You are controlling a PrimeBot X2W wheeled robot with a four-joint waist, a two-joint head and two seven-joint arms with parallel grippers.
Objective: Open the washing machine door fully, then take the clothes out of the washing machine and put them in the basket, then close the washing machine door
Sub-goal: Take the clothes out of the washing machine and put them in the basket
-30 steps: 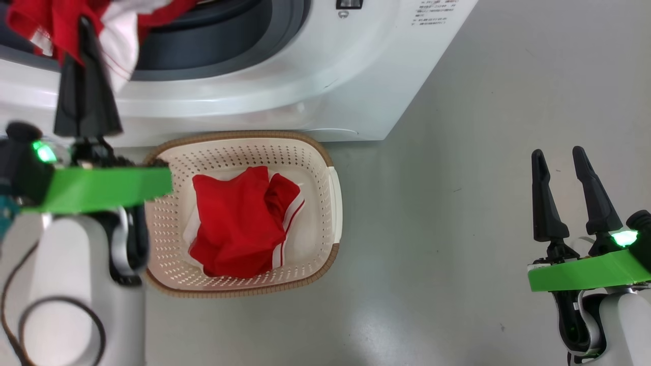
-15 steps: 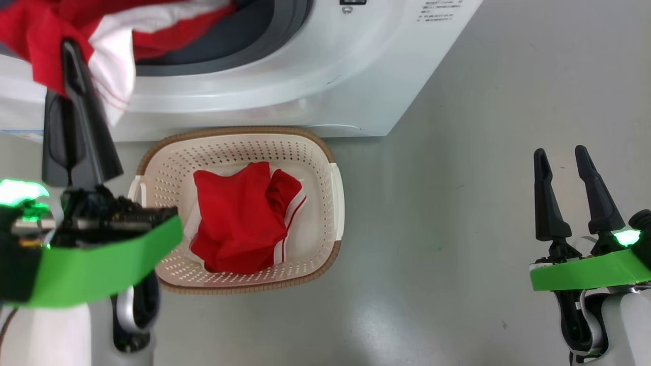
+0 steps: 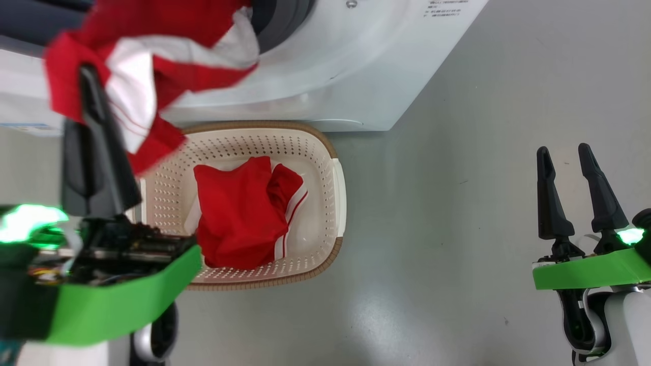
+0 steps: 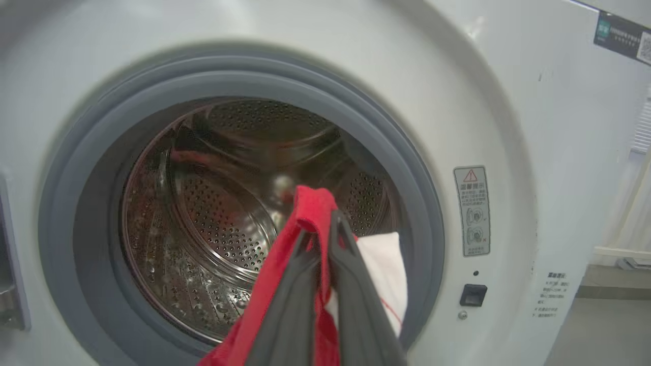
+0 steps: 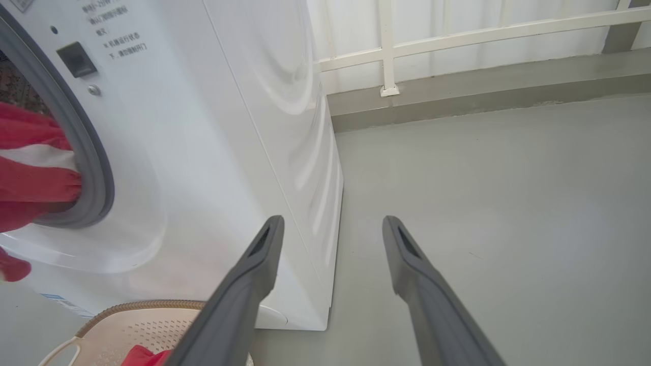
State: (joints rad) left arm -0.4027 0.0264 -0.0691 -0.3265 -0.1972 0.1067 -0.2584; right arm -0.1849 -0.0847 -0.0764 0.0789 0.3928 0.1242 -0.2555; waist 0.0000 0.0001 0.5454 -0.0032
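My left gripper (image 3: 86,76) is shut on a red and white garment (image 3: 152,56) of the clothes, which hangs in front of the white washing machine (image 3: 330,66) and trails out of its mouth. In the left wrist view the same gripper (image 4: 321,223) pinches the red cloth (image 4: 310,208) before the grey gasket (image 4: 407,168) and the steel drum (image 4: 224,203). Another red garment (image 3: 239,213) lies in the cream basket (image 3: 338,198) on the floor below the machine. My right gripper (image 3: 564,152) stands open over bare floor at the right, also the gripper (image 5: 333,229) in its wrist view. The washing machine door is out of view.
The grey floor (image 3: 457,229) stretches right of the basket and machine. In the right wrist view a white railing (image 5: 386,51) and a low kerb run behind the machine's side panel (image 5: 285,127). A warning label (image 4: 473,211) and a latch slot (image 4: 473,295) sit right of the opening.
My left gripper has drawn back from the machine toward the basket's left side, pulling the red and white garment further out of the drum. The right gripper has stayed put.
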